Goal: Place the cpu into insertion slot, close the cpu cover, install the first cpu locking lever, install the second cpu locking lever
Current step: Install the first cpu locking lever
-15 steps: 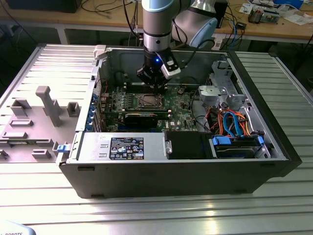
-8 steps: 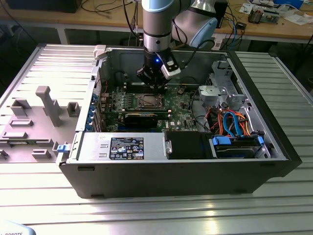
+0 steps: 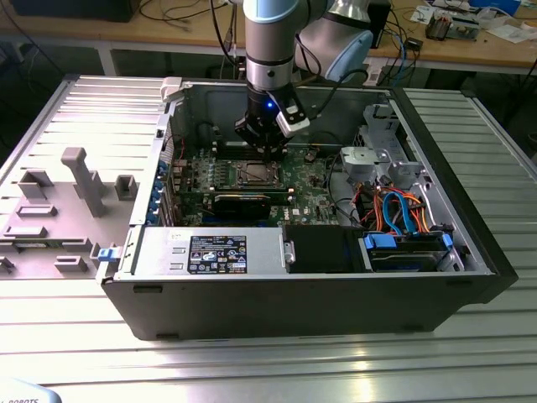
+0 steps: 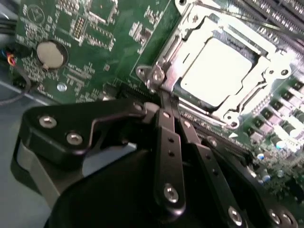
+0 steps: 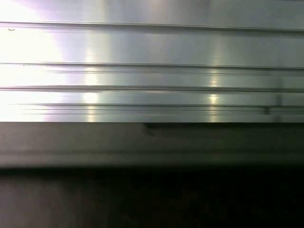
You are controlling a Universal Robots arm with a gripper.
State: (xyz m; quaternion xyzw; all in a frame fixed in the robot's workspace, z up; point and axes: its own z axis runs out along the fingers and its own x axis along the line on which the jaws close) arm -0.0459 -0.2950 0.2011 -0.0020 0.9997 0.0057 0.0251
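Two black fingers (image 4: 167,142) of the gripper (image 4: 164,102) are pressed together, side by side, with nothing between them. Their tips sit right at the corner of the insertion slot (image 4: 159,76), next to a shiny little hinge piece there. I cannot tell if the tips really touch it.

Just past the tips lies the cpu (image 4: 216,69). Its bright silver top faces up, and it rests flat inside the slot. Around it lies the cpu cover (image 4: 242,102), a thin silver frame that looks to be down flat over the chip's edges. The green board (image 4: 95,52) spreads out all around. A round silver coin battery (image 4: 50,53) sits on the board, well off to one side of the fingers.

In the exterior view, the arm (image 3: 268,42) comes straight down from above into the open computer case (image 3: 294,294). The gripper (image 3: 267,151) points down, just over the socket (image 3: 253,174) in the middle of the board. Inside the case, near the gripper, are a long black card, a dark box, and a bunch of orange and blue cables (image 3: 394,210) toward the exterior view's right. The case stands on a ribbed metal table (image 3: 252,369).

In the first wrist view, shiny metal ribs (image 5: 152,71) run across, with a dark band beside them.
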